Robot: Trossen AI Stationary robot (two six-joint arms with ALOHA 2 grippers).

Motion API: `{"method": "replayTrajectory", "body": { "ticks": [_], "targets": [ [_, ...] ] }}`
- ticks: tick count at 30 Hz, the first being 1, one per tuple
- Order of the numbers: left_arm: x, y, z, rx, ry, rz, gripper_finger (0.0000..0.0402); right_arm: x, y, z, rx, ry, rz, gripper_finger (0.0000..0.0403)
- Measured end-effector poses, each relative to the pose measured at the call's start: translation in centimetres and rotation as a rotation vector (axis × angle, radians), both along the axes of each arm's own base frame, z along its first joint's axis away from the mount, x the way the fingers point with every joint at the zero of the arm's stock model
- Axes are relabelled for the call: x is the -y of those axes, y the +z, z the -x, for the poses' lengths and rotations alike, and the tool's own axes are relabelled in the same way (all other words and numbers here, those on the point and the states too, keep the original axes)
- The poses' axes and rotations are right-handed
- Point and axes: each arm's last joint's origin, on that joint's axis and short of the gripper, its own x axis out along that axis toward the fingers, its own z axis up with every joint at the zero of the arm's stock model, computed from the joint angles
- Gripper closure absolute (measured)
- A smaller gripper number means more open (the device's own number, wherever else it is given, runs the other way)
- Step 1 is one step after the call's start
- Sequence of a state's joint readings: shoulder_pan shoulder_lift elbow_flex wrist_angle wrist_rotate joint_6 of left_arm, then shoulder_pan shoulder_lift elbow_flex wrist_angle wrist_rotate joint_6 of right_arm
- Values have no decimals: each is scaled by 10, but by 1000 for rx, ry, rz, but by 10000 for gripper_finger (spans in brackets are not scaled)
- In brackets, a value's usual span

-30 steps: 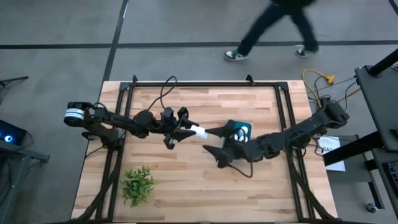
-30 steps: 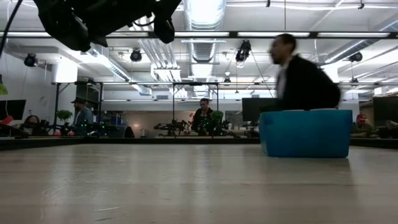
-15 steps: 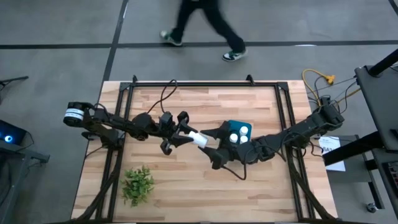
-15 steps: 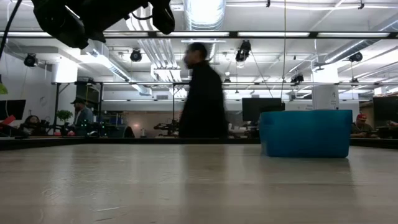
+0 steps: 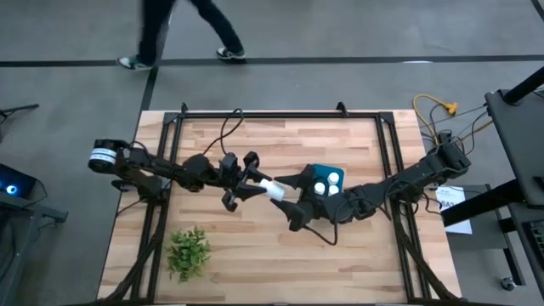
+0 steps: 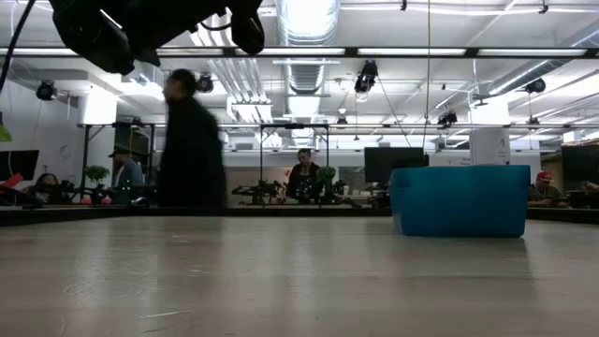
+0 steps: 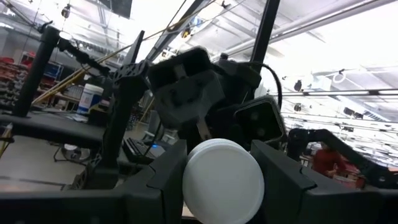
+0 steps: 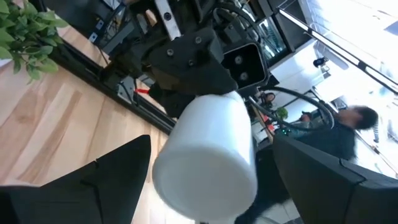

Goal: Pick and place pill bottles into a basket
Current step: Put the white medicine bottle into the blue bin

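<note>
Mid-table, your left gripper [image 5: 255,183] clasped a pill bottle [image 5: 276,189] as your spread right gripper [image 5: 295,201], drawn back from the basket [image 5: 325,175], waited around it: a handover looked near.

Left end effector [image 5: 252,181] clamped mid-table, facing right end effector [image 5: 293,202], fingers spread wide.

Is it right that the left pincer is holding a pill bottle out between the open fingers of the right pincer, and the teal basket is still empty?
Not quite. The basket is not empty: the high view shows three white bottle caps inside it. The rest holds: the left pincer grips a pill bottle, held out between the open fingers of the right pincer.
</note>
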State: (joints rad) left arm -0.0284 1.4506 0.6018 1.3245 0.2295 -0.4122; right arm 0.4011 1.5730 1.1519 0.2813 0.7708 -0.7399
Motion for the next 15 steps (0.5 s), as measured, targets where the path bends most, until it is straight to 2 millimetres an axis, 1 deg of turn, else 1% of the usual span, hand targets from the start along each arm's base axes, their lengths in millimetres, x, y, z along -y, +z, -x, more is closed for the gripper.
{"method": "replayTrajectory", "body": {
  "ticks": [6,10,12,15],
  "targets": [
    [0,-3,-11,-15,-3,6,261,0,1,0,7,0,1,76],
    [1,-1,-17,-4,-5,1,261,0,1,0,7,0,0,81],
    [1,-4,-19,-21,-8,-1,261,0,1,0,7,0,-1,97],
    [1,-4,-20,-17,-20,-8,261,0,0,0,3,1,1,139]
  ]
}}
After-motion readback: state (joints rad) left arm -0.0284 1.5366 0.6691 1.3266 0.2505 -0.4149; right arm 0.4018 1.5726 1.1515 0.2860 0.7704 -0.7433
